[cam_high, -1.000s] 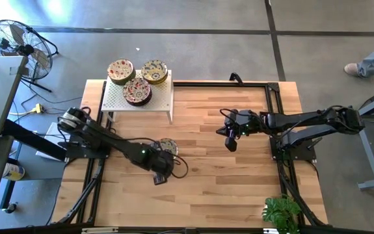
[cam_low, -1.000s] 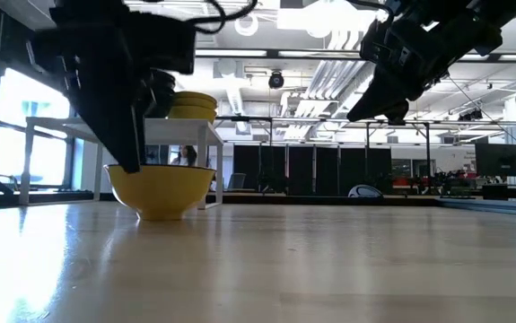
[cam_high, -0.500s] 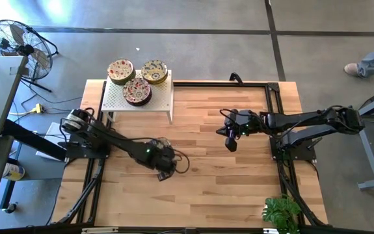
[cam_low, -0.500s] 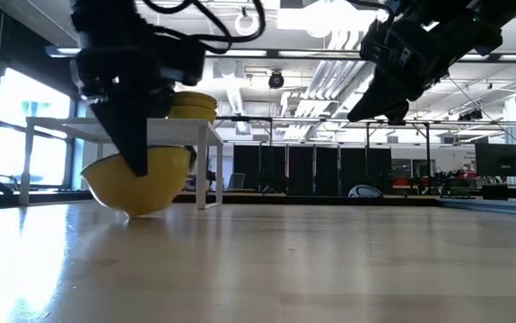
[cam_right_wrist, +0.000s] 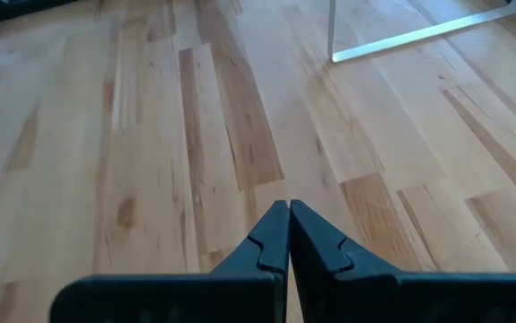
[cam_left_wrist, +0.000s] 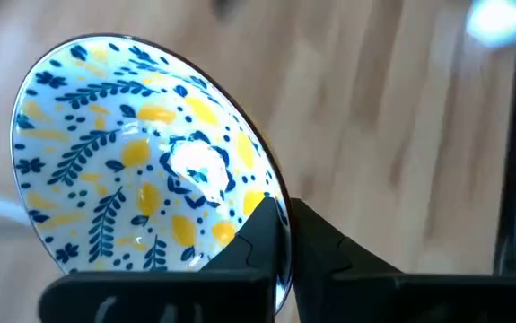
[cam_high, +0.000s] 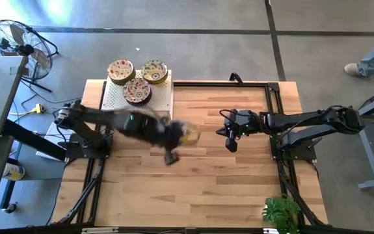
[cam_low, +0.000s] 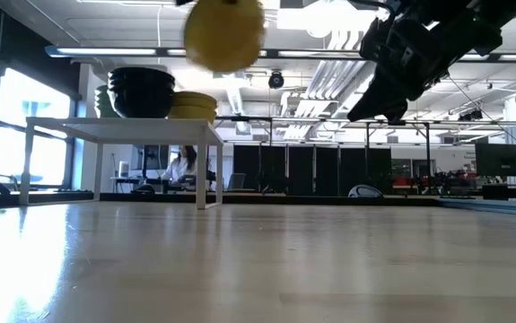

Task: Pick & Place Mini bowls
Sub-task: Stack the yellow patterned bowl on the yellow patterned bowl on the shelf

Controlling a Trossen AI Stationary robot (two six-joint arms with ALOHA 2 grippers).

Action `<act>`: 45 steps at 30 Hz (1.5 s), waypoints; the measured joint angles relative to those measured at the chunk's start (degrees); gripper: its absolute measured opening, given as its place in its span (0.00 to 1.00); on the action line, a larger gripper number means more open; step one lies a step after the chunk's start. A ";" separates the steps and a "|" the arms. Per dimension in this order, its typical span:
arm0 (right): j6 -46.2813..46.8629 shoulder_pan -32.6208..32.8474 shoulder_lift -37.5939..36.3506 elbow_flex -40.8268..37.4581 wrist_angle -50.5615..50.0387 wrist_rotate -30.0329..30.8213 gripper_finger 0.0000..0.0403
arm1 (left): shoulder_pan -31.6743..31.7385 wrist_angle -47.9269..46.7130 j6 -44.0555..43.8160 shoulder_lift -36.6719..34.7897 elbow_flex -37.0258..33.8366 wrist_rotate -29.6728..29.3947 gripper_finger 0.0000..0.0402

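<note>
High: left gripper (cam_high: 181, 138) clamped on small yellow-bottomed ceramic bowl (cam_high: 188, 137), mid-air above wooden desk (cam_high: 239, 182) centre. Three stacks of patterned bowls (cam_high: 138, 81) on white perforated stand (cam_high: 118, 103); most unmoved.
Low: bowl (cam_low: 225, 32) at top, well clear of desk; half second ago tilted, touching it.
Left wrist: cream inside, blue-yellow floral (cam_left_wrist: 141, 170), rim pinched.
Right wrist: right gripper (cam_right_wrist: 288, 235) closed, empty, hovering.

Bright daylight, window glare, motion-blurred left arm (cam_high: 131, 123)
</note>
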 joint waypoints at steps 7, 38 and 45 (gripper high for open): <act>-0.02 0.00 -0.02 0.00 0.02 -0.26 0.00 | 10.92 -12.67 4.05 0.59 20.25 -8.09 0.01; 0.87 0.00 0.00 0.00 0.02 0.13 0.00 | 45.86 -28.30 32.01 15.56 31.26 -0.22 0.01; 1.27 0.00 0.00 0.00 0.01 0.28 0.00 | 46.14 -30.10 32.69 17.21 31.18 0.02 0.01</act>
